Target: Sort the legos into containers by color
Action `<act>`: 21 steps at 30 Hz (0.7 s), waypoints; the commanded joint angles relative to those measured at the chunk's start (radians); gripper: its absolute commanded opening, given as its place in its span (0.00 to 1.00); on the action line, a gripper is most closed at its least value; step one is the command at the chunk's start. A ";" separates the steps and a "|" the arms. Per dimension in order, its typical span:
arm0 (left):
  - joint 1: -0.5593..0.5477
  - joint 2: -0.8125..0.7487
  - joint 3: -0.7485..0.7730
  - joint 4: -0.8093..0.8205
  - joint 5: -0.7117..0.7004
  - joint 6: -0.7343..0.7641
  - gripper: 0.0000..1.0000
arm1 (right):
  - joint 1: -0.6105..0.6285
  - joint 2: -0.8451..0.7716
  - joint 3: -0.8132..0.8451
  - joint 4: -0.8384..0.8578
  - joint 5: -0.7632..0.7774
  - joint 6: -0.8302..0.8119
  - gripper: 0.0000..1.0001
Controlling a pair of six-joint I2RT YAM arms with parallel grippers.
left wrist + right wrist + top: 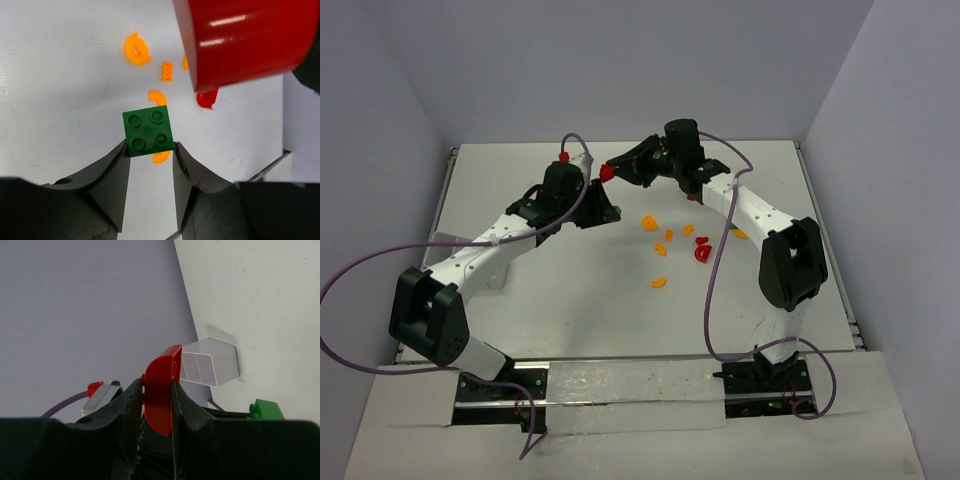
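— Left gripper (150,150) is seen pinched onto a green block (148,131), one finger pressed against each side; the four studs are turned up at the wrist camera, and the block is held over the white counter (570,300); an orange curved bit (161,157) is half hidden underneath it; anything spotted on the other arm?

— yep; the right gripper (156,385) is clamped on a red half-disc (162,390), which is held on edge between the two fingers; from above, both held pieces are found toward the far middle of the counter, near each other but not touching.

— and the tray?

— the white tray (222,357) is caught in the right wrist view and from above; it's set beyond the red half-disc, where the counter meets the grey wall (75,300); dividers can be made out inside; whether anything's been dropped in can't be told; loose orange pieces (660,250) and some red pieces (702,253) are scattered on the counter between the two arms.
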 commanded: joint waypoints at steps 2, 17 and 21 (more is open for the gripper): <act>0.046 -0.135 0.044 -0.091 -0.035 0.199 0.00 | -0.022 -0.050 -0.025 0.051 0.009 -0.068 0.00; 0.722 -0.278 0.194 -0.667 0.042 0.929 0.00 | 0.021 -0.018 0.054 -0.172 -0.063 -0.772 0.00; 0.849 -0.246 0.230 -0.723 0.029 1.027 0.00 | 0.051 -0.029 0.071 -0.181 -0.108 -0.913 0.00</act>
